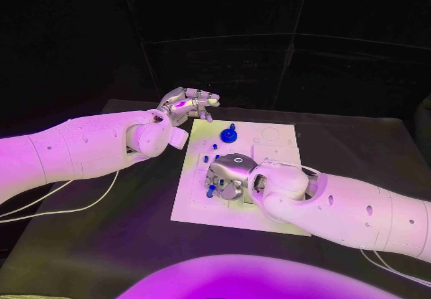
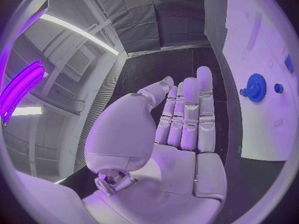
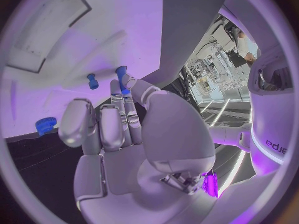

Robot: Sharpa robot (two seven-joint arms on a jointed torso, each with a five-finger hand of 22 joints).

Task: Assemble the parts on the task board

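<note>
The white task board [image 1: 269,187] lies in the middle of the black table. A blue gear [image 1: 229,132] stands near its far edge, seen too in the left wrist view as the gear [image 2: 256,87] with a small blue peg [image 2: 278,88] beside it. My left hand [image 1: 187,103] hovers just off the board's far left corner, fingers [image 2: 189,109] straight and empty. My right hand [image 1: 230,174] is low over the board's left middle. It pinches a small blue peg [image 3: 122,78] between thumb and fingertips. Another blue peg [image 3: 92,80] stands on the board just beyond the fingertips.
Several small blue pegs [image 1: 215,148] stand along the board's left side between the gear and my right hand. Round and square recesses [image 1: 269,134] mark the board's far right part. White cables [image 1: 63,208] trail over the table at the left.
</note>
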